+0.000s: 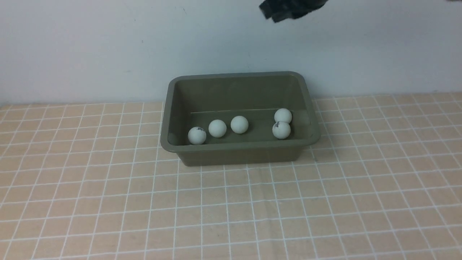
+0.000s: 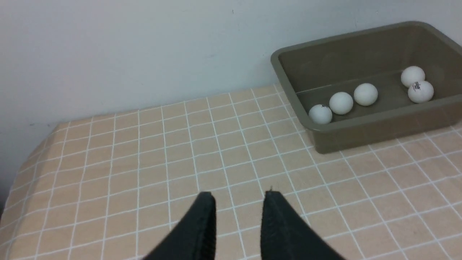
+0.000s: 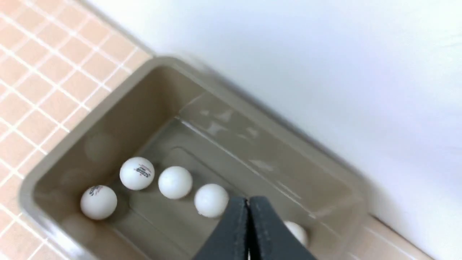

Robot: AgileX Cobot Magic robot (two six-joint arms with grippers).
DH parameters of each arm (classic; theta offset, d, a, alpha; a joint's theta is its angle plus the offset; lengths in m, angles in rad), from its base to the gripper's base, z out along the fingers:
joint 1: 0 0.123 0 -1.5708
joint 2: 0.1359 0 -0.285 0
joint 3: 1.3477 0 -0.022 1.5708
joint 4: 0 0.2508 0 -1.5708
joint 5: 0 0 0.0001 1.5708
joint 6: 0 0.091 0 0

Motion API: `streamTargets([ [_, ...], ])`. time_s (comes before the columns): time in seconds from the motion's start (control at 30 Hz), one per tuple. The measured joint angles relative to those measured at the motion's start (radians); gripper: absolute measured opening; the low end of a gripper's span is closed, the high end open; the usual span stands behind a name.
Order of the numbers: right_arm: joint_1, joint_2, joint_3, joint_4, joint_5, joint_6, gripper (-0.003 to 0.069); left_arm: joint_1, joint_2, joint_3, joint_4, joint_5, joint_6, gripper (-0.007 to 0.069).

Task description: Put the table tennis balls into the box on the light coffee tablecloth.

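High above the box [image 1: 239, 117], at the top edge of the front view, a dark piece of the right arm [image 1: 291, 9] is hanging; its fingers are not readable here. Below it, five balls [image 1: 239, 124] are lying inside the box along the near wall, three toward the left and two touching each other toward the right. The box is sitting on the cloth [image 1: 231, 206], against the wall [image 1: 108, 47].

Ahead of the left gripper [image 2: 239, 196], in its wrist view, bare cloth is stretching out; the two black fingers [image 2: 202, 227] are standing apart with a moderate gap, holding nothing and touching nothing. The box is lying well beyond and off to one side, with the five balls inside.

Under the right gripper [image 3: 248, 202], in its wrist view, the box is lying open. The fingers [image 3: 231, 231] are pressing flat together with nothing between them. Four balls are lining up beside the fingertips, and another is peeking out from behind them.
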Motion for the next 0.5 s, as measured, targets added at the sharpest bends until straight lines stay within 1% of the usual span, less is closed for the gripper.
streamTargets([
  [0.03,-0.013,-0.035,-0.001,0.000,0.028,0.001,-0.0015,0.000,-0.018,0.038,0.000,-0.029,-0.013,0.0048],
  [0.07,-0.024,-0.052,-0.001,0.000,0.038,0.001,-0.0017,0.000,-0.030,0.067,0.000,-0.049,-0.021,0.0029],
  [0.1,-0.041,-0.089,-0.001,0.000,0.054,0.001,-0.0018,0.000,-0.044,0.107,0.000,-0.078,-0.035,-0.0014],
  [0.13,-0.054,-0.115,-0.001,0.000,0.059,0.001,-0.0017,0.000,-0.053,0.136,0.000,-0.099,-0.045,-0.0038],
  [0.2,-0.075,-0.157,0.006,0.000,0.064,0.001,-0.0017,0.000,-0.064,0.178,0.000,-0.134,-0.061,-0.0060],
  [0.37,-0.132,-0.314,0.137,0.000,0.065,0.001,-0.0017,0.000,-0.067,0.263,-0.006,-0.261,-0.098,-0.0069],
  [0.5,-0.194,-0.481,0.352,-0.007,0.066,0.001,-0.0017,0.000,-0.067,0.317,-0.031,-0.396,-0.110,-0.0069],
])
